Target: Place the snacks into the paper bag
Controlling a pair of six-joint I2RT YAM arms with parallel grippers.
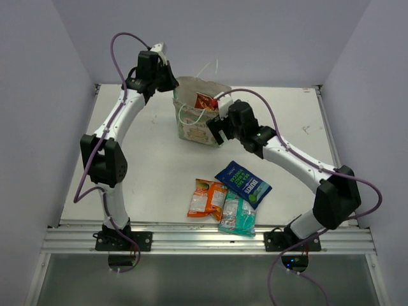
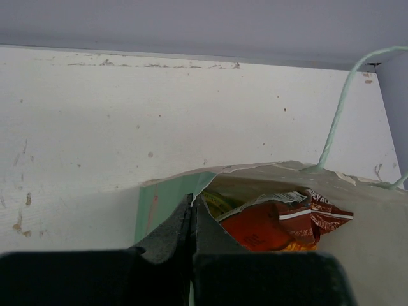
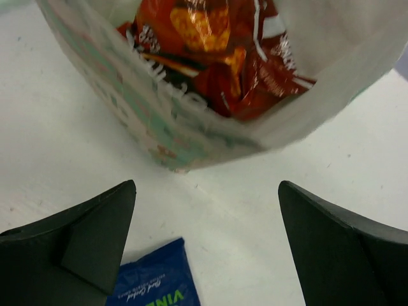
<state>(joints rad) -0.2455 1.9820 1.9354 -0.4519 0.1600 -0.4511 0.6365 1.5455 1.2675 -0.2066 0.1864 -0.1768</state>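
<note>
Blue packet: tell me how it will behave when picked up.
The blue packet looks like thin crinkled film, so it will probably flex and sag rather than stay stiff. Lying flat as a small pouch, it is likely light. Its glossy surface may slip when pinched.

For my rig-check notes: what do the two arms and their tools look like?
The left arm and right arm have white tubular links, bulky black joint housings and black bases. A thin purple cable loops along each. The left tool and right tool each have two matte black wedge-shaped fingers. No markings are legible.
</note>
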